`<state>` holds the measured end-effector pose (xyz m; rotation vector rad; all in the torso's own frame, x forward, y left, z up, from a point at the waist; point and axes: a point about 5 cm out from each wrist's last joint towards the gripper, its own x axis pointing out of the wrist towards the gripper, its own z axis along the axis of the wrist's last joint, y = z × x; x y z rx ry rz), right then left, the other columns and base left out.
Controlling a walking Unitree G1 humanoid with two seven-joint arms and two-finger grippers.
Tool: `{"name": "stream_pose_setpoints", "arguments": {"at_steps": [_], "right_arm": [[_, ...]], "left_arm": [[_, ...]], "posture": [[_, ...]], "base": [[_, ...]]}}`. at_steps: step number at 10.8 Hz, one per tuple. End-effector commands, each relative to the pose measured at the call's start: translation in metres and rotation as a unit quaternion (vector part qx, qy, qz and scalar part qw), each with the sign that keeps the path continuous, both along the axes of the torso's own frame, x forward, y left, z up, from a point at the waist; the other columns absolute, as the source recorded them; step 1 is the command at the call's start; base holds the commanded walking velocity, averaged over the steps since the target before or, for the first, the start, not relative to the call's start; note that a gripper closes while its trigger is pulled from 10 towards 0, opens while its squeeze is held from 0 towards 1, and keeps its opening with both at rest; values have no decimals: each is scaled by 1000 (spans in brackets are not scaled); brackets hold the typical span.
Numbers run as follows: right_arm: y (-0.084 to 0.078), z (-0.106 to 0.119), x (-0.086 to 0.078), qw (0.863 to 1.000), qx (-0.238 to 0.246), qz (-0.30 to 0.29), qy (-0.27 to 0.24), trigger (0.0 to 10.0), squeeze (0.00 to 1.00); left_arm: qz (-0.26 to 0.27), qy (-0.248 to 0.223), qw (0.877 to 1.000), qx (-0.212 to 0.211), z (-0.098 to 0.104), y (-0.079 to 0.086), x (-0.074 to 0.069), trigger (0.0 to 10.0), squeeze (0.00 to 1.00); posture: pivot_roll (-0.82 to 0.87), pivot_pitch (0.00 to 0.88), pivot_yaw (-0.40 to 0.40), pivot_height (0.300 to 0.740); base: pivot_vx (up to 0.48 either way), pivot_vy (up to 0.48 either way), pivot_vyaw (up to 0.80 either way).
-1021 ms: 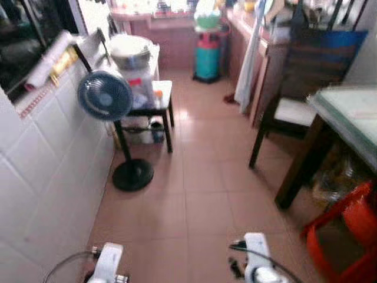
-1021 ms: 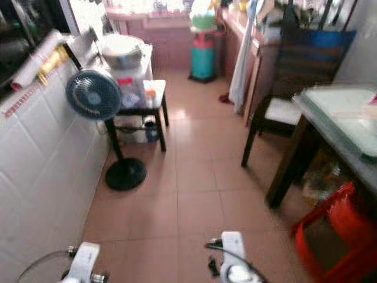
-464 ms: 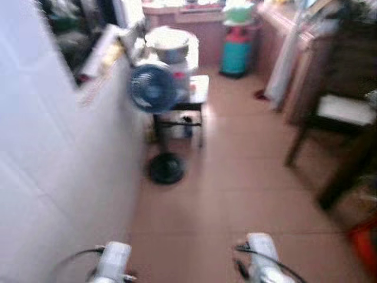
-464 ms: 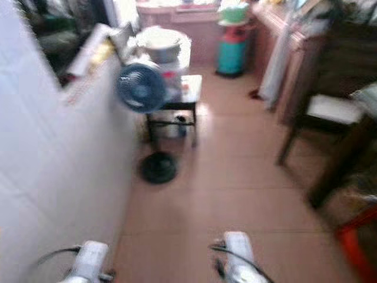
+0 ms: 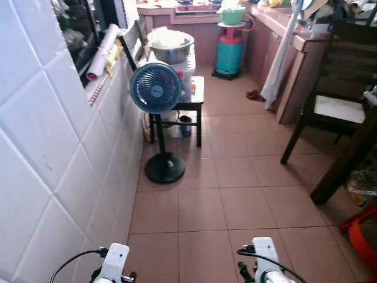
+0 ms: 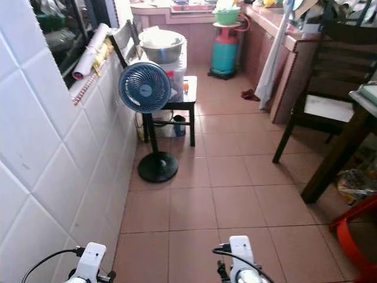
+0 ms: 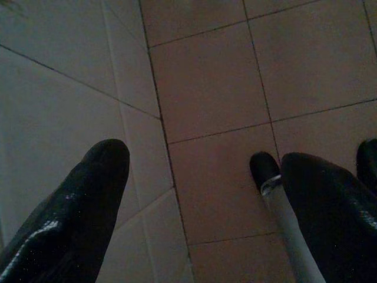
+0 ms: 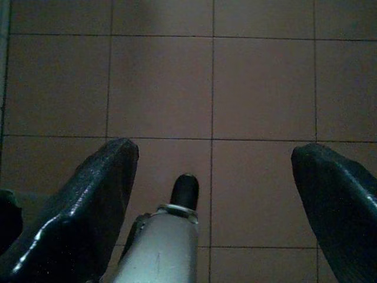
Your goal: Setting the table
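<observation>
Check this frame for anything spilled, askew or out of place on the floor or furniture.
One thing stands out: a small dark red crumpled item, perhaps a rag, lies loose on the terracotta tiled floor below the hanging white cloth. The blue pedestal fan stands upright by the white tiled wall. No spills are visible.

White-tiled wall (image 5: pixel 53 147), terracotta floor (image 5: pixel 212 200), standing fan (image 5: pixel 155 88)

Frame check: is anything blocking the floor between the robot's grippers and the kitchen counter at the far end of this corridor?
The middle of the tiled floor looks open to the counter. A standing fan and small black table crowd the left wall, a gas cylinder stands by the counter, and a chair juts in on the right.
</observation>
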<state>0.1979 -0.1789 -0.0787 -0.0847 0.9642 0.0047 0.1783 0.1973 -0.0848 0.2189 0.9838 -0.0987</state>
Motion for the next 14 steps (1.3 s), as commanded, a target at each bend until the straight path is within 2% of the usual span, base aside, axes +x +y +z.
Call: {"name": "stream_pose_setpoints", "arguments": {"at_steps": [1,9,13,14], "right_arm": [[2,2,4,1000,2,1,-5,10000,0],[-4,0,-1,1000,1,6,-4,10000,0],[-1,0,-1,1000,-1,11,-2,10000,0],[-1,0,-1,1000,-1,12,-2,10000,0]], "left_arm": [[2,-2,1000,2,1,2,2,10000,0],[-15,4,1000,5,0,2,0,10000,0],[-12,6,1000,5,-1,1,-2,10000,0],[-6,3,1000,6,-1,1,-2,10000,0]], "posture": [[-69,0,36,740],[-76,0,40,740],[-75,0,39,740],[-70,0,31,740]], "base": [[0,0,0],[336,0,63],[355,0,495],[0,0,431]]}}
